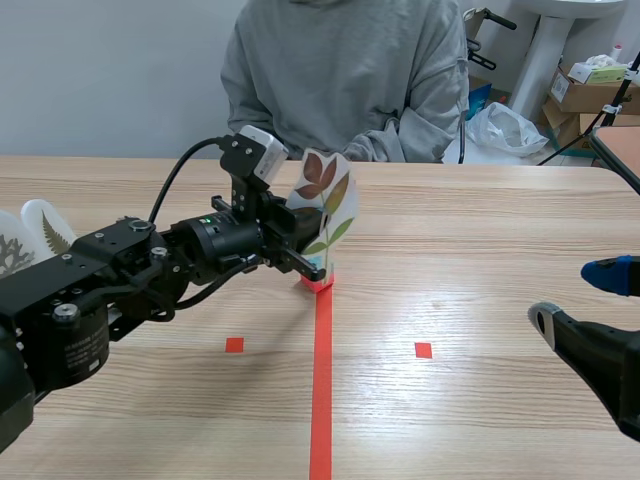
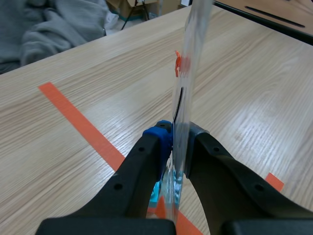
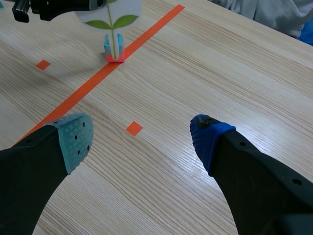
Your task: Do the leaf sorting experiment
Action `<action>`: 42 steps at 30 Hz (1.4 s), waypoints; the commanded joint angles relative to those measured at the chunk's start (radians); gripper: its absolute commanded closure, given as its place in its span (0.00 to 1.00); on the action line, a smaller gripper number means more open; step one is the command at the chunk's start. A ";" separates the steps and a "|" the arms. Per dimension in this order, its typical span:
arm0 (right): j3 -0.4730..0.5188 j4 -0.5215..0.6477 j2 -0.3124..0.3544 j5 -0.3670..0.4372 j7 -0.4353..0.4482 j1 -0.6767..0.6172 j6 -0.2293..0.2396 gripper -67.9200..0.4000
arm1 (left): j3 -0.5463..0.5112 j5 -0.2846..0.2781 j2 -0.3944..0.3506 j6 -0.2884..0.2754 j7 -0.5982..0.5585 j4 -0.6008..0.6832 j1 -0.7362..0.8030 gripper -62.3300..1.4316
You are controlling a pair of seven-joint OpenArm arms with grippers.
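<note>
One leaf card (image 1: 325, 195) is in play, with one small stand (image 1: 318, 283), two robot grippers and one person (image 1: 345, 75) in a grey sweatshirt seated at the far side of the table (image 1: 480, 230). Two more cards lie at the far left behind the left arm: a fern card (image 1: 50, 235) with a green sprig and, beside it at the picture's edge, a dark-frond card (image 1: 10, 255). The table also carries one long orange-red tape line (image 1: 321, 390) and two small tape squares, one on each side of it. The leaf card is a clear laminated sheet with a rounded outline, standing upright. It shows a reddish-brown compound leaf at the top, an orange-brown leaf beside it, and green leaves lower down on a thin stem. Its foot sits in the stand, a red base with a blue clip, partway along the tape line near the table's middle. The left gripper (image 1: 305, 245) is clamped on the card's lower part, one pad on each face, the card seen edge-on between them in the left wrist view. The right gripper (image 1: 575, 297) hangs at the near right with its fingers spread wide and nothing between them.
</note>
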 commanded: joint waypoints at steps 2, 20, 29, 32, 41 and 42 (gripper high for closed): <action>0.007 0.008 0.000 0.018 0.010 0.014 0.001 0.39 | -0.050 -0.007 -0.005 -0.005 -0.008 0.039 0.003 0.91; 0.007 0.008 0.000 0.018 0.011 0.017 0.001 0.39 | -0.360 -0.011 -0.030 0.052 0.038 0.163 0.114 0.91; 0.007 0.008 0.000 0.018 0.011 0.017 0.001 0.39 | -0.396 -0.007 -0.080 0.217 0.039 0.150 0.113 0.91; 0.007 0.008 0.000 0.018 0.011 0.017 0.001 0.39 | -0.406 -0.008 -0.096 0.262 0.035 0.125 0.109 0.91; 0.007 0.008 0.000 0.018 0.011 0.017 0.001 0.39 | -0.450 -0.042 -0.145 0.306 0.026 0.023 0.057 0.91; 0.007 0.008 0.000 0.018 0.011 0.017 0.001 0.39 | -0.450 -0.042 -0.148 0.307 0.023 0.010 0.047 0.91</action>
